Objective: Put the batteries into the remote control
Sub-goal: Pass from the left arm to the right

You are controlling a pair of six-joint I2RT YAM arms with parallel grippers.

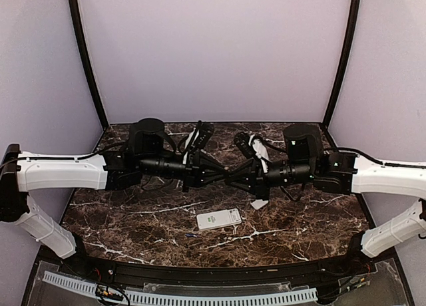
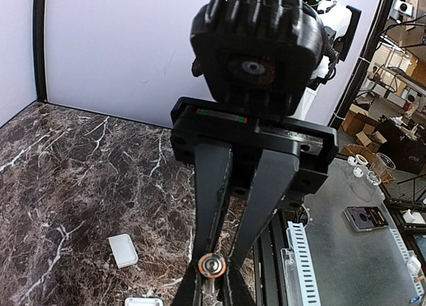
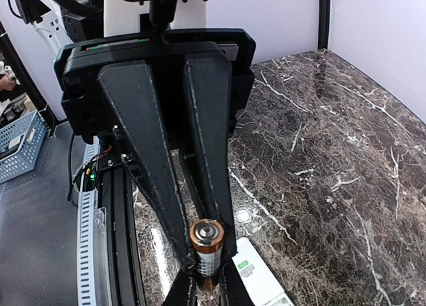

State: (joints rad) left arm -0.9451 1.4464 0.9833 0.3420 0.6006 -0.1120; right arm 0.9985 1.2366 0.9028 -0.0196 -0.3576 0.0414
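Black left claw (image 3: pixel 206 243) meets right claw (image 2: pixel 212 269), seemingly sharing battery (image 3: pixel 207 253).

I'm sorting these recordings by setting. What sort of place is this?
Probably a robotics lab test booth: plain pale walls enclose a dark marble-patterned tabletop, a white slotted cable duct runs along its near edge, and the left wrist view shows brown cardboard boxes beyond.

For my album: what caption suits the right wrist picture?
Right gripper pinches a battery, the white remote control lying on the marble table below.
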